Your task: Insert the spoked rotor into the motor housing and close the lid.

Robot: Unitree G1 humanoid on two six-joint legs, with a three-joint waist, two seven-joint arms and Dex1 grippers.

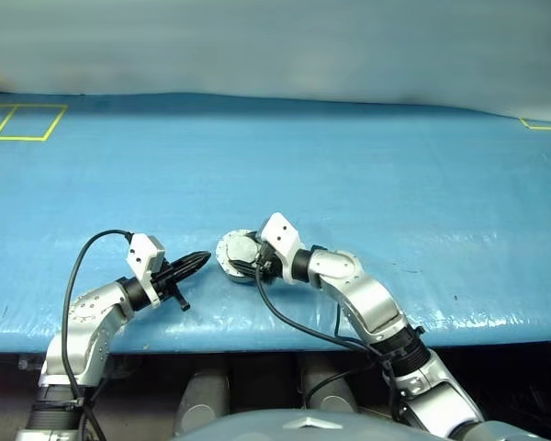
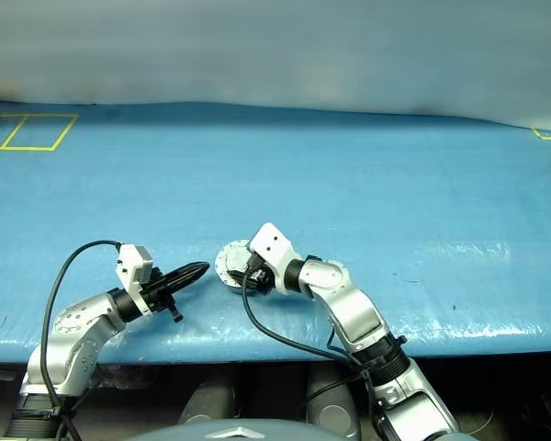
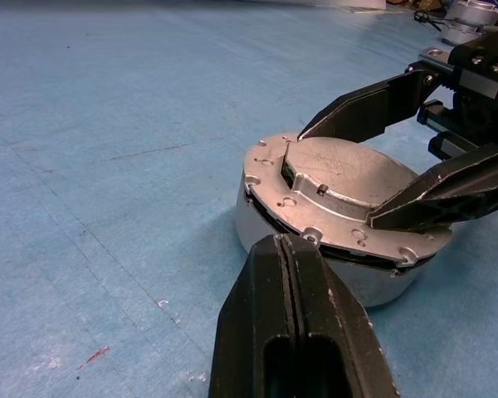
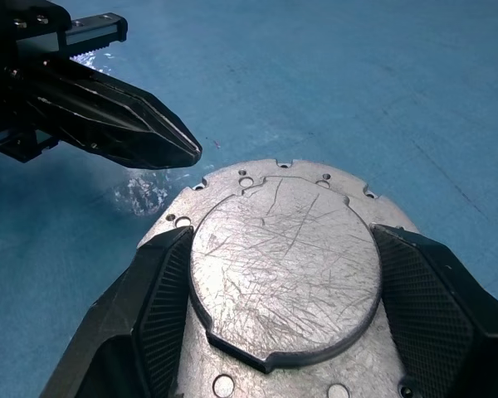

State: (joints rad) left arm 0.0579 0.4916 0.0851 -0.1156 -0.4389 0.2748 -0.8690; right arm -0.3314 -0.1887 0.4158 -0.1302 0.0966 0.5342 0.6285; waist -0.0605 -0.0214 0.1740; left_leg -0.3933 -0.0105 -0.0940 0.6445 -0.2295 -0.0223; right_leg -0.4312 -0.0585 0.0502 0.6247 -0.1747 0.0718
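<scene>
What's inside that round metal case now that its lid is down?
Only the plain scratched lid shows, lying flat on the motor housing with a thin dark gap along the rim. Whatever is inside is covered, so I cannot tell.

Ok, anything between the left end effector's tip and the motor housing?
Nothing: in the right wrist view, bare blue table cover separates the shut left end effector from the motor housing.

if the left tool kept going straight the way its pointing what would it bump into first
Most likely the motor housing: the shut left tool points at its near side wall, just under the closed lid. The gap between them is hard to judge, and the right tool straddles the lid beyond.
</scene>
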